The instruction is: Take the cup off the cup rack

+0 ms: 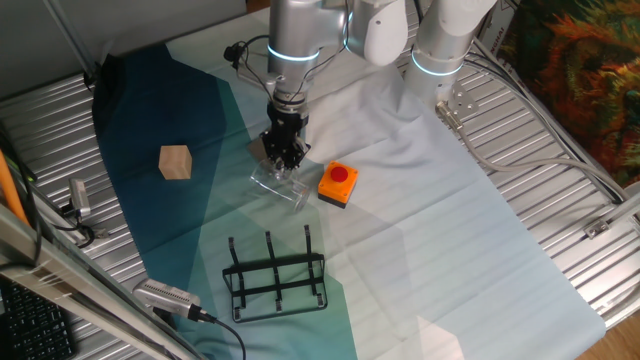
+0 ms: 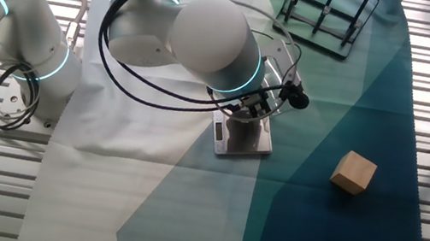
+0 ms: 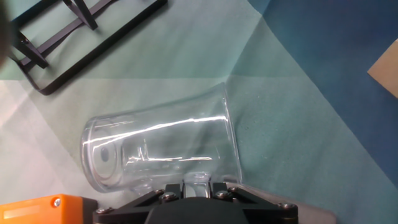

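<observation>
Gripper (image 1: 284,160) is clamped on clear glass cup (image 3: 163,151), off black wire rack (image 1: 276,277); smooth glass could be dropped if grip slackens.

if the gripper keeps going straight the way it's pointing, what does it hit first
The gripper points down with the cup already at its fingertips, so it would most likely press that onto the cloth.

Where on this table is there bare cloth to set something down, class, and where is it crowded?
Free: the pale cloth right of the rack and the dark cloth between the cube and the rack. Crowded: the middle, where the gripper, the cup lying on its side and the orange button box sit close together.
</observation>
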You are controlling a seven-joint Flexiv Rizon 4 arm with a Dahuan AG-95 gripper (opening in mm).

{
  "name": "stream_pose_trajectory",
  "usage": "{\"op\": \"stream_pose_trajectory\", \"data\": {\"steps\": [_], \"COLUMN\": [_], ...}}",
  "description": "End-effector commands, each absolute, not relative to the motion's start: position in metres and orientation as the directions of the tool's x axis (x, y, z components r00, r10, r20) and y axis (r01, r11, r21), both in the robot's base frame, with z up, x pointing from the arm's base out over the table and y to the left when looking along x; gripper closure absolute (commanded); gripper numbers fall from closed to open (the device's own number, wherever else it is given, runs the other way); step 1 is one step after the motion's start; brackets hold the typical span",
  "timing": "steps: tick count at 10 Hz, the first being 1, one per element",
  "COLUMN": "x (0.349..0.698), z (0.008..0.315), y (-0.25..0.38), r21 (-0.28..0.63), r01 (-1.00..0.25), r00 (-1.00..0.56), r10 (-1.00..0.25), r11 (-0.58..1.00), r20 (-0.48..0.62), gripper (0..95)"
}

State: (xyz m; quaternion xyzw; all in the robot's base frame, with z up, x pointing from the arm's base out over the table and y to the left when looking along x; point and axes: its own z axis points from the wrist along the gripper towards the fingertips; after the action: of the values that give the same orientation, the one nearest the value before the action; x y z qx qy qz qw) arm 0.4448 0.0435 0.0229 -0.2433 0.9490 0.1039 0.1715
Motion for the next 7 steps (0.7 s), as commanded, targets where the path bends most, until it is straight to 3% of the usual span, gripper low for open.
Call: {"op": "stream_pose_trajectory", "data": {"steps": [1,3,4,7], "x": [0.4451,0.4451,0.4451,0.4451], "z": [0.0221,0.022,0.022,0.022], "y": [0.0435,0.0437,0.0437,0.0437], "r21": [0.109,0.109,0.108,0.101], "r01": [-0.495,-0.494,-0.493,-0.486], "r00": [-0.823,-0.824,-0.823,-0.825], "r10": [-0.425,-0.424,-0.423,-0.418], "r11": [0.862,0.863,0.863,0.868], "r20": [-0.376,-0.377,-0.378,-0.382], "gripper": [76.0,76.0,95.0,95.0]}}
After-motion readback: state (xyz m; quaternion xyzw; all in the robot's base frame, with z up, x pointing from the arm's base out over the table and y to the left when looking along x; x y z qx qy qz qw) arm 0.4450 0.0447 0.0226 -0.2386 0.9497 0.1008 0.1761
